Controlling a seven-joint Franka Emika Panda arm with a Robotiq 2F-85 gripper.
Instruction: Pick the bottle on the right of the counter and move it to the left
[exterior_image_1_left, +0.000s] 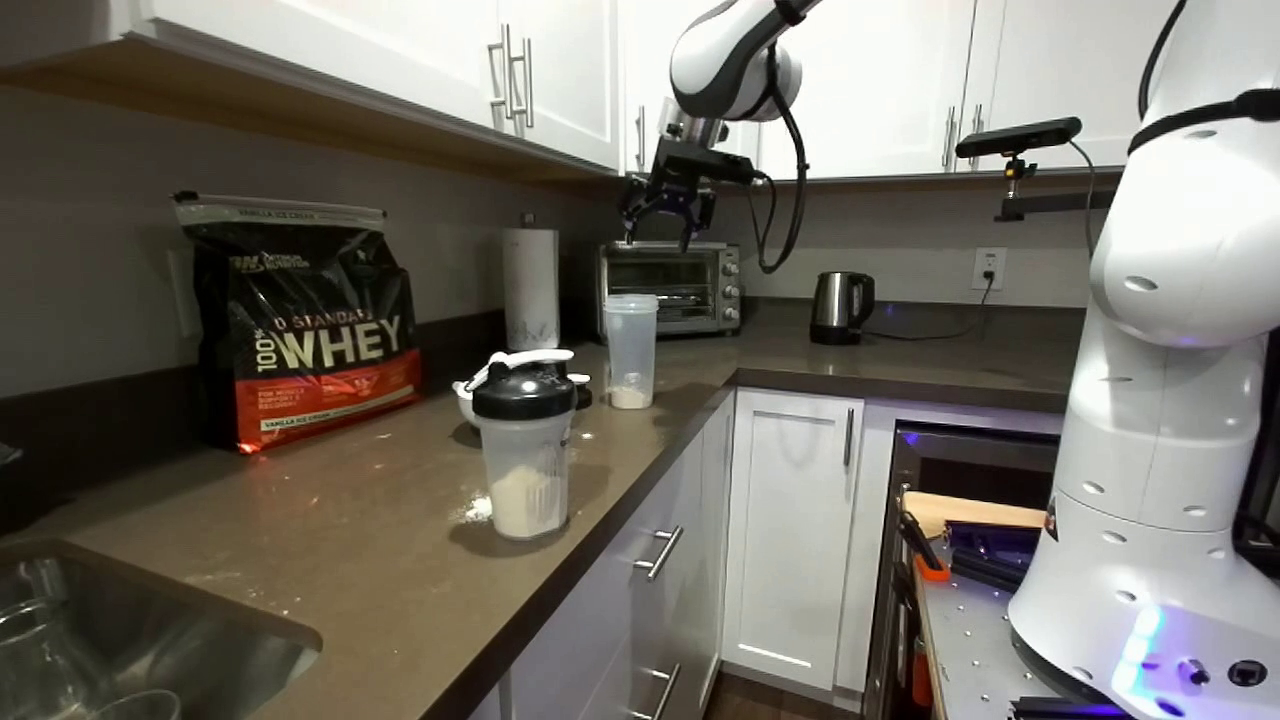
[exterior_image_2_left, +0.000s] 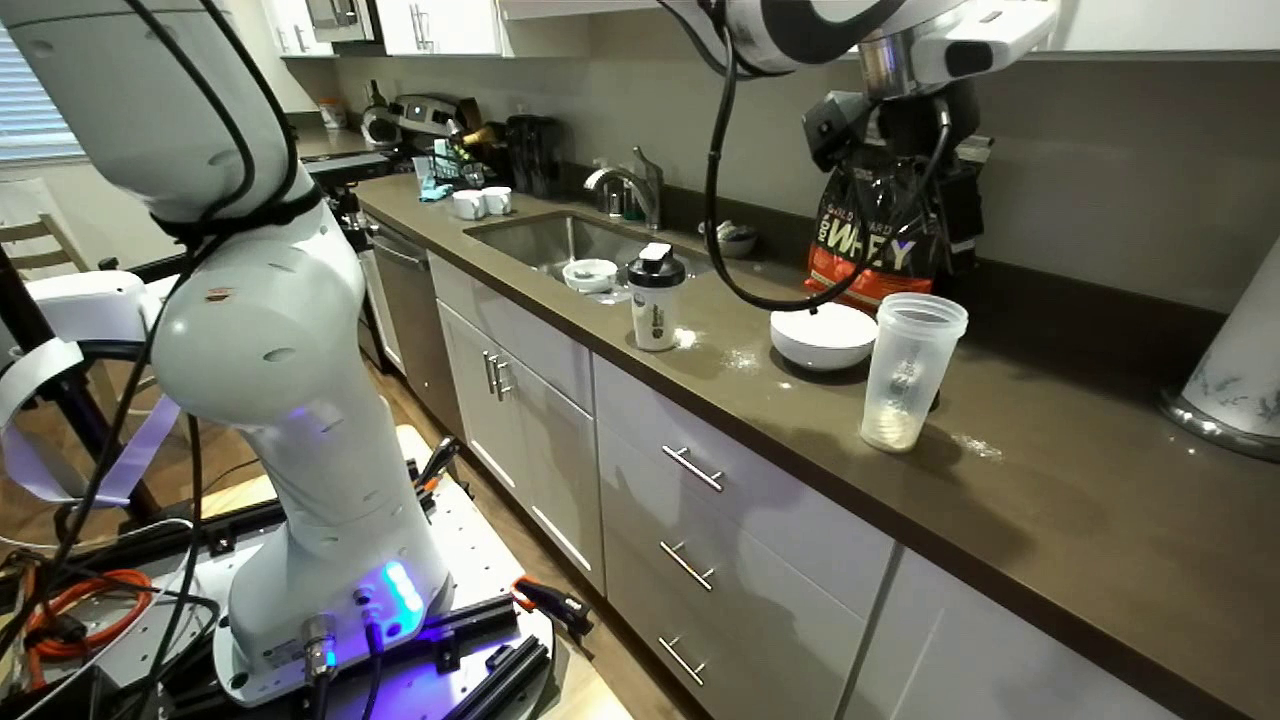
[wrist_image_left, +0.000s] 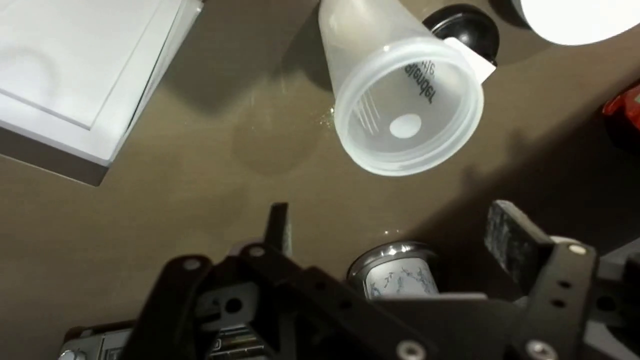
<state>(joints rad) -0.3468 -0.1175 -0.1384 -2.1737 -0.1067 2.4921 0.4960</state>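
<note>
The bottle (exterior_image_1_left: 630, 345) is translucent, straight-sided and open at the top, with pale powder at its bottom. It stands upright on the grey-brown counter (exterior_image_1_left: 390, 540), near the front edge. It also shows in an exterior view (exterior_image_2_left: 912, 370) at the right and in the wrist view (wrist_image_left: 400, 95) at the upper middle, rim towards me. My gripper (exterior_image_1_left: 657, 240) is open and empty, above the bottle and apart from it. In the wrist view its fingers (wrist_image_left: 387, 220) are spread wide, with the bottle's rim beyond them. In an exterior view the fingers are largely hidden (exterior_image_2_left: 960, 225).
A black-lidded shaker (exterior_image_1_left: 525, 445), a white bowl (exterior_image_2_left: 822, 335) and a black lid (wrist_image_left: 465, 32) are near the bottle. A whey bag (exterior_image_1_left: 310, 330), paper-towel roll (exterior_image_1_left: 531, 285), toaster oven (exterior_image_1_left: 665, 290) and kettle (exterior_image_1_left: 840, 308) stand along the wall. A sink (exterior_image_2_left: 540, 240) lies farther along.
</note>
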